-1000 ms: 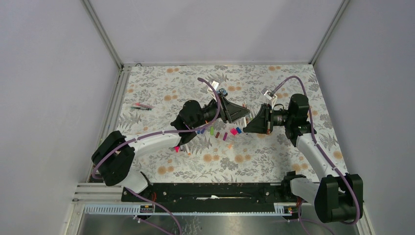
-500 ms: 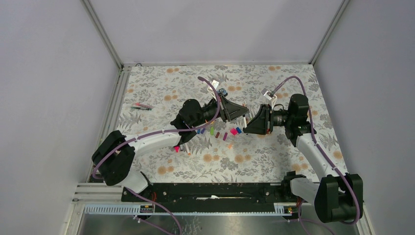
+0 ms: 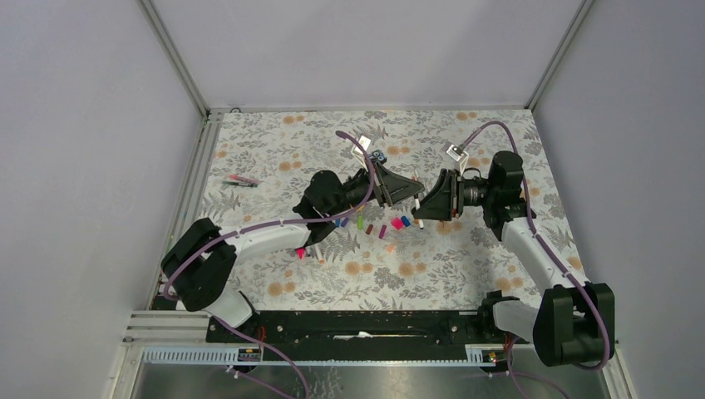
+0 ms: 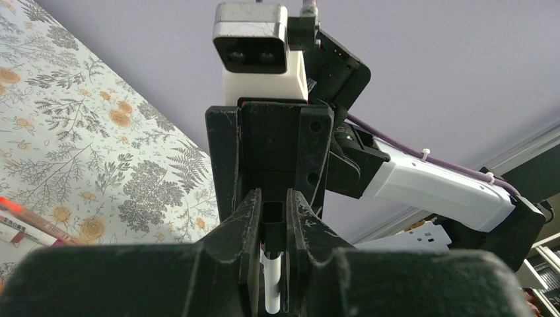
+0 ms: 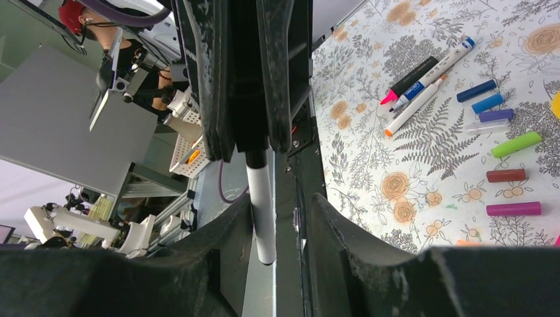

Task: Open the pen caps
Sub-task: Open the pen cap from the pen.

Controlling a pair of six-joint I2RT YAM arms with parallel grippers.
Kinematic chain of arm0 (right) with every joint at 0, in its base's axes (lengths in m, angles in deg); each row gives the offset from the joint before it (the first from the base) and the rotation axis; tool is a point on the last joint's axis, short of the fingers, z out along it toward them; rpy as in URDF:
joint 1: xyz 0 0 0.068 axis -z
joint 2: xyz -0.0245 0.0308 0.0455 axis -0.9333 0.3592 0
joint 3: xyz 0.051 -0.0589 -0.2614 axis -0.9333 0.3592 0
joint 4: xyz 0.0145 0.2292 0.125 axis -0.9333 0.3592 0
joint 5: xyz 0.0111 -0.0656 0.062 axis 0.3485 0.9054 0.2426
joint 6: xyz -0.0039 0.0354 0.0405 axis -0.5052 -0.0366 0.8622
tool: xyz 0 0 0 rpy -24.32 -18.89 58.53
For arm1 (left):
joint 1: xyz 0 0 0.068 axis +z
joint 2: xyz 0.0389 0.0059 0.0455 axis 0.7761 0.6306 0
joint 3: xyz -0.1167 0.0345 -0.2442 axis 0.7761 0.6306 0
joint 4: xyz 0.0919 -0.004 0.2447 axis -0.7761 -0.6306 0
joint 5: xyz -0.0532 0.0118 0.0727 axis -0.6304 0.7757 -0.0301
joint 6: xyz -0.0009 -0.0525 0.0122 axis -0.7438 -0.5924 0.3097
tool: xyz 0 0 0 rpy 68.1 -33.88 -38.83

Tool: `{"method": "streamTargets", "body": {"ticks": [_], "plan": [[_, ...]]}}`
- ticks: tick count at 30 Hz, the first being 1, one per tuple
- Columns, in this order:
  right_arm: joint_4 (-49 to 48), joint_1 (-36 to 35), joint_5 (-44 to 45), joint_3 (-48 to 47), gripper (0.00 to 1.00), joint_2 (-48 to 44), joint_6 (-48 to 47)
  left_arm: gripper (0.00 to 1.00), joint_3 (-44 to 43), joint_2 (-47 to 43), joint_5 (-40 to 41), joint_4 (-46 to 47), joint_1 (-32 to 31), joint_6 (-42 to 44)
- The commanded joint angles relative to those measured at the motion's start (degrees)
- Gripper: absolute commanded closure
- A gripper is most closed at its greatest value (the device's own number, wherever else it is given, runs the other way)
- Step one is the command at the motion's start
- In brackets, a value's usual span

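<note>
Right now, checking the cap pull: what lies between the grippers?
A white pen, held by the left gripper, its end between the right gripper's open fingers; the right wrist view shows it.

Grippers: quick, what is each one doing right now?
Left gripper: closed on a white pen.
Right gripper: open, fingers either side of that pen's free end, not clamping it.

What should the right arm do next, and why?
Probably close the right gripper on the white pen: its jaws stand apart beside the barrel, while the left gripper is shut on it.
</note>
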State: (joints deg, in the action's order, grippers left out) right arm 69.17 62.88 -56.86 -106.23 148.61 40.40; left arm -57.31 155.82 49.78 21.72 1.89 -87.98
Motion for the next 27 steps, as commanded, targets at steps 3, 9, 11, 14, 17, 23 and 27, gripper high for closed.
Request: {"method": "streamTargets", "body": {"ticks": [3, 9, 11, 14, 17, 23, 27], "plan": [[-4.3, -0.4, -0.9, -3.2, 0.57, 0.5, 4.0, 1.0, 0.6, 1.0, -2.0, 6.0, -0.5, -1.4], [-4.3, -0.4, -1.5, -1.6, 1.0, 0.3, 3.8, 1.0, 1.0, -0.2, 0.8, 7.2, -0.3, -0.2], [-3.9, -0.4, -2.1, -0.7, 1.0, 0.1, 3.0, 1.0, 1.6, -1.9, 4.8, 8.1, 0.7, 1.5], [-2.1, -0.4, -2.7, 1.0, 1.0, -0.2, 0.4, 1.0, 1.1, -4.0, 8.8, 10.3, 4.1, 4.6], [-1.7, -0.4, -3.0, 4.1, 1.0, -0.3, -1.9, 1.0, -2.9, -4.2, 10.1, 9.5, 9.5, 5.3], [-2.1, -0.4, -3.6, 8.8, 1.0, -2.3, -3.9, 1.0, -7.2, -5.6, 12.5, 9.0, 13.8, 6.3], [-1.4, -0.4, -3.0, 8.8, 1.0, -2.6, -5.5, 1.0, -5.9, -7.1, 12.5, 9.0, 14.7, 5.5]]}}
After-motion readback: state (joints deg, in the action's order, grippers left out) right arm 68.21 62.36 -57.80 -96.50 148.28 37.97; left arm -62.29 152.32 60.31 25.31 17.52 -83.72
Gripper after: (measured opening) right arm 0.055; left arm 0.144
